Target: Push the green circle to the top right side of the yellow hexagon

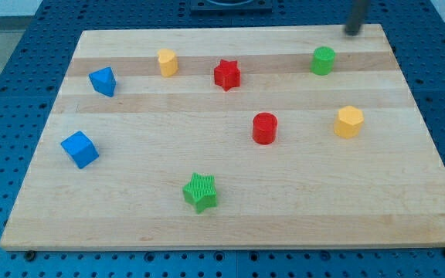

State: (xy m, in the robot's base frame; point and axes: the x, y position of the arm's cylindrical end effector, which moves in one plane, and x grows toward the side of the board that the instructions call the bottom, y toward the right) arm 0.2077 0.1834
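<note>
Status: push not yet begun, by my judgement. Green circle point(323, 60) sits untouched toward the bench point(230, 224) top right, at about 11 o'clock from the yellow hexagon point(348, 122) and well apart; it must end at 1 o'clock of it. My tip point(352, 32) stands at 1 o'clock from the circle, near, not touching. I carry a bare rod with no fingers, so none open or closed. Circle: short upright cylinder, bright green, smooth sides.
</note>
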